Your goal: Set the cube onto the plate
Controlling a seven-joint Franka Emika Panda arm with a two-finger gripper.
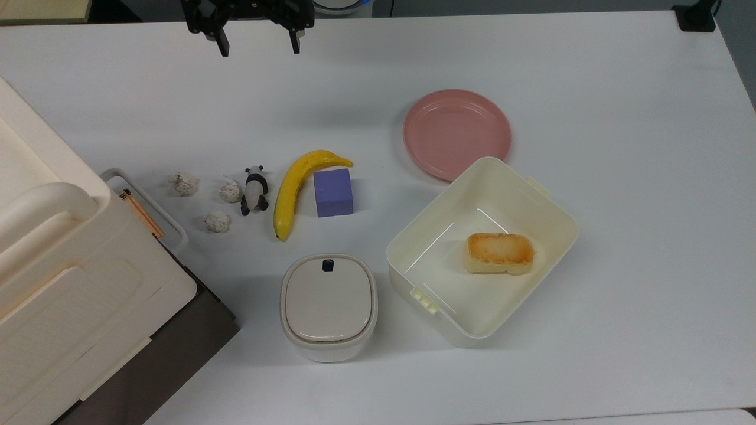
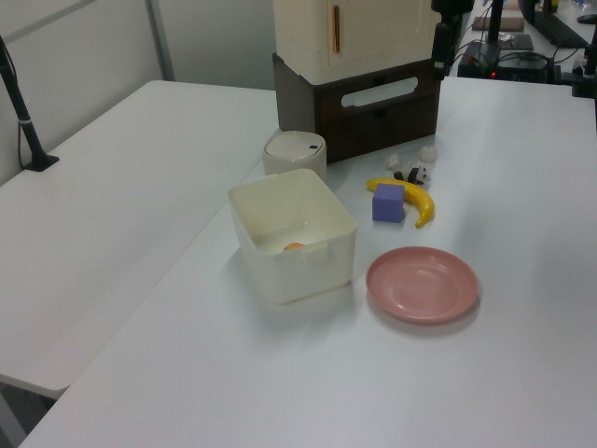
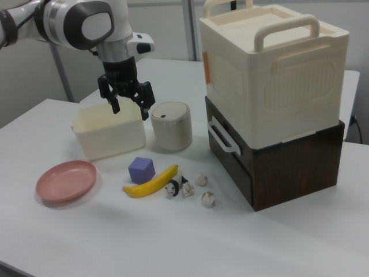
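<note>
1. The gripper [image 1: 257,48] hangs in the air above the bench [image 1: 620,177], close to the bench's far edge at the top view's top; its two fingers are spread wide apart and hold nothing.
2. In the right view the gripper [image 3: 130,108] points straight down from the arm, clear of everything below.
3. The cube [image 1: 333,192] sits flat on the bench near its middle, with no finger near it, well apart from the gripper.
4. A banana [image 1: 298,188] lies just beside the cube on the top view's left, its curved tip arching over the cube's far corner.
5. The plate [image 1: 456,133] lies bare on the bench, toward the top view's right of the cube and apart from it.
6. A cream tub [image 1: 549,206] stands next to the plate, its rim overlapping the plate's near edge in the top view; a piece of browned bread [image 1: 499,253] lies inside it.
7. A small round lidded container [image 1: 328,307] stands nearer the bench's front edge, in front of the cube.
8. A toy panda [image 1: 254,190] and three white lumps [image 1: 217,222] lie to the top view's left of the banana.
9. A cream box on a dark drawer unit [image 3: 277,150] occupies the bench's corner at the top view's lower left.
</note>
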